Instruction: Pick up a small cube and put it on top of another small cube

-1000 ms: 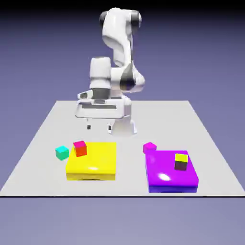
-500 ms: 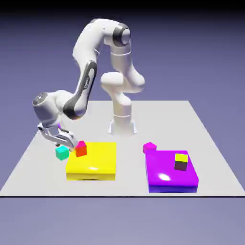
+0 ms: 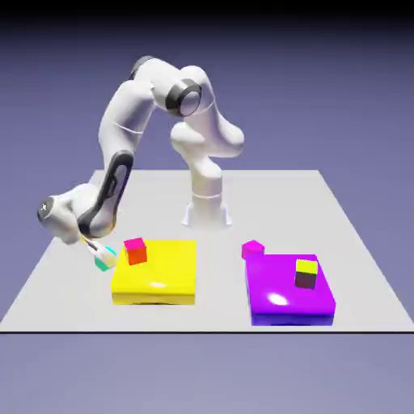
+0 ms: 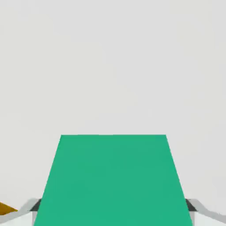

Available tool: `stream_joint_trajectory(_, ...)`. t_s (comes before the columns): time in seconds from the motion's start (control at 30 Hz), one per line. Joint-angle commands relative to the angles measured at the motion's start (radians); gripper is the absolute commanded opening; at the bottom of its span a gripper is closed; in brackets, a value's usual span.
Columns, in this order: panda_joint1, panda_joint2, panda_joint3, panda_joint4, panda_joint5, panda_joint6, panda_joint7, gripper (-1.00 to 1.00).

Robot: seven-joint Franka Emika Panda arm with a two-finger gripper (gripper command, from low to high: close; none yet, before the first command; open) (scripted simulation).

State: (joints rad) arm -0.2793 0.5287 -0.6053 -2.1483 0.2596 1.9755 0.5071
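A small teal cube rests on the table just off the left edge of the yellow slab. My gripper is down on it, with the hand tilted in from the exterior view's left. In the hand view the teal cube fills the space between the two finger tips, and both pads sit flush against its sides. A red cube with a pink top stands on the slab's back left corner, close to the right of the teal cube.
A purple slab lies to the right with a yellow-topped dark cube on it. A magenta cube sits on the table at that slab's back left corner. The robot's base stands behind the slabs.
The arm swung from over the table's back down to the exterior view's left and dropped the hand onto the teal cube. The cubes have not moved.
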Motion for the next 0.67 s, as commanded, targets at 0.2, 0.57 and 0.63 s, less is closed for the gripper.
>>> stream_joint_trajectory(0.2,0.225,-0.249,-0.033,-0.003,-0.11,-0.194,0.162,-1.0)
stream_joint_trajectory(0.57,0.337,-0.325,-0.03,-0.15,-0.125,-0.11,0.215,1.0)
stream_joint_trajectory(0.63,0.338,-0.347,-0.038,-0.079,-0.142,-0.196,0.228,1.0)
